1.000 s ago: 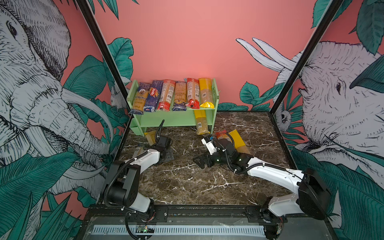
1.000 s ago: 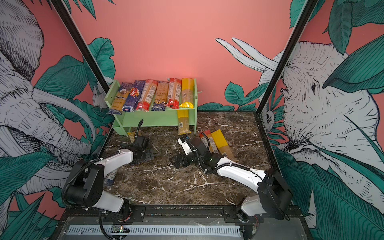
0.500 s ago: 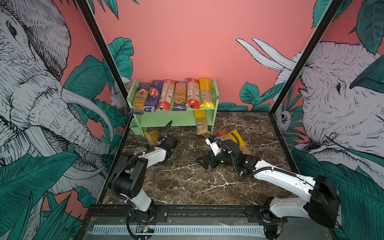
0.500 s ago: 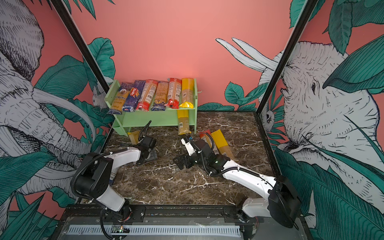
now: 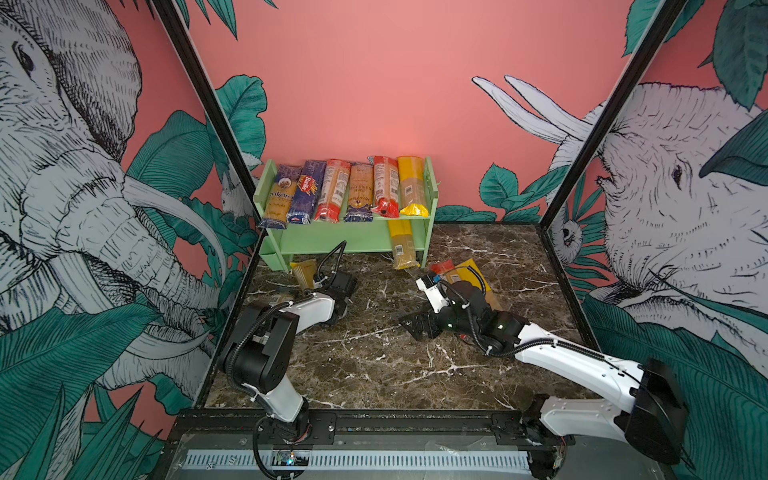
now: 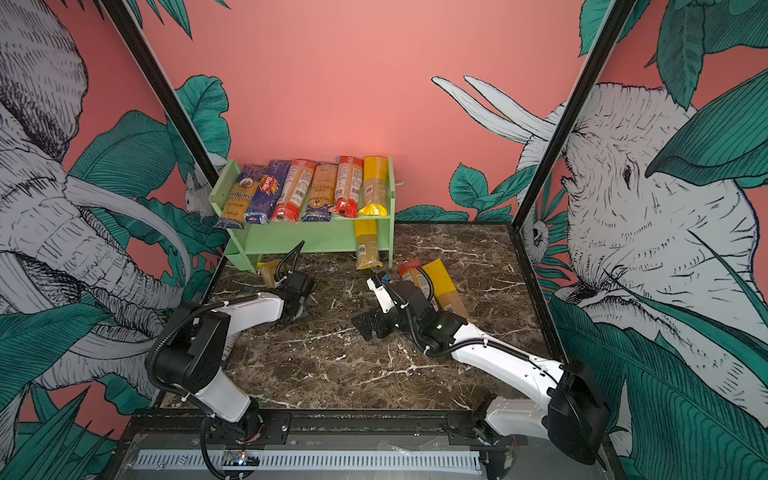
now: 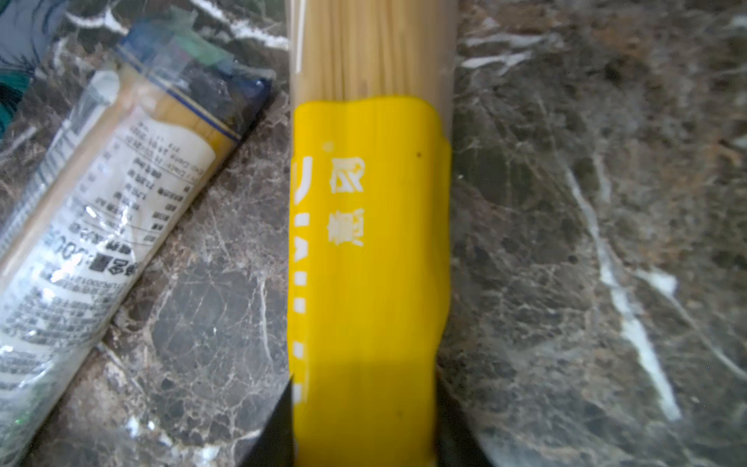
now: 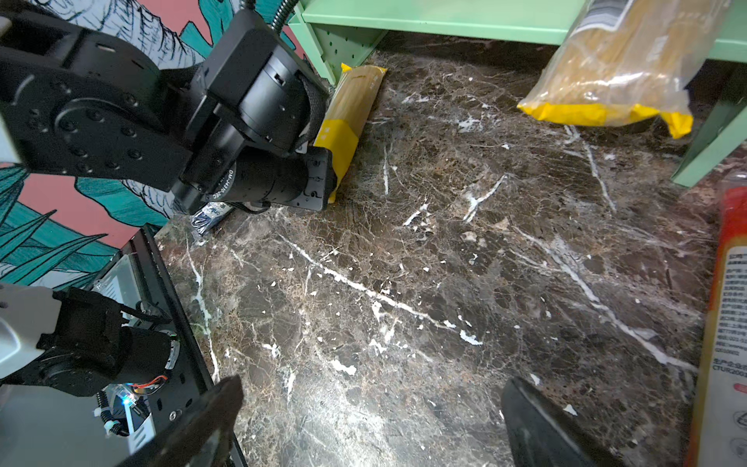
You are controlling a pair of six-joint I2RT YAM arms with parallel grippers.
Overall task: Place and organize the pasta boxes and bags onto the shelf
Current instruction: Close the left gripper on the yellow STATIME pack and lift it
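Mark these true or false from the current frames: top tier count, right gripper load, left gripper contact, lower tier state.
1. Six packs lie on the top tier of the shelf. True.
2. The right gripper holds a pack. False: it is open and empty above the marble table.
3. The left gripper has its jaws against both sides of a yellow-ended pack lying on the table. True.
4. The shelf's lower tier is empty. False: a yellow-topped pack juts out over its front edge.
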